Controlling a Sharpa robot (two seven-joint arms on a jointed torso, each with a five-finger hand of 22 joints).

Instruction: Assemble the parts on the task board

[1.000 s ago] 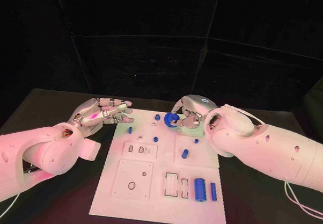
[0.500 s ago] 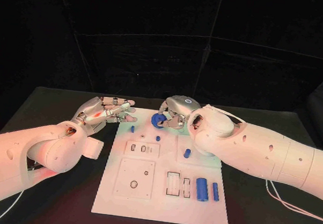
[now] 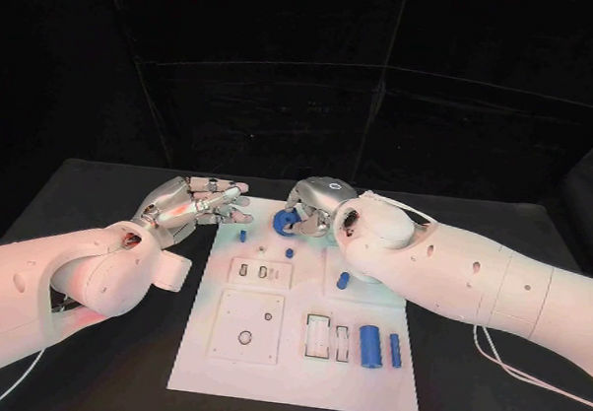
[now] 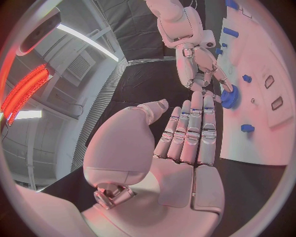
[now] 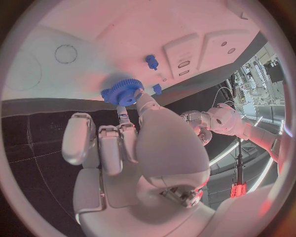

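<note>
My right robot hand (image 3: pixel 314 207) grasping blue gear (image 3: pixel 285 222) at far end of task board (image 3: pixel 293 384), gear just above board surface. My left robot hand (image 3: pixel 194 203) released, fingers straight, hovering beside board's far-left edge. Right hand nearer.

The board (image 3: pixel 295 364) is lying mid-table (image 3: pixel 504 406). The right hand (image 3: pixel 314 207) is holding a gear (image 3: pixel 285 222) over its far edge; the left hand (image 3: pixel 190 204) is hovering just left of that edge. A cylinder (image 3: pixel 369 347) and rod (image 3: pixel 396 351) are lying near right on the board.
</note>
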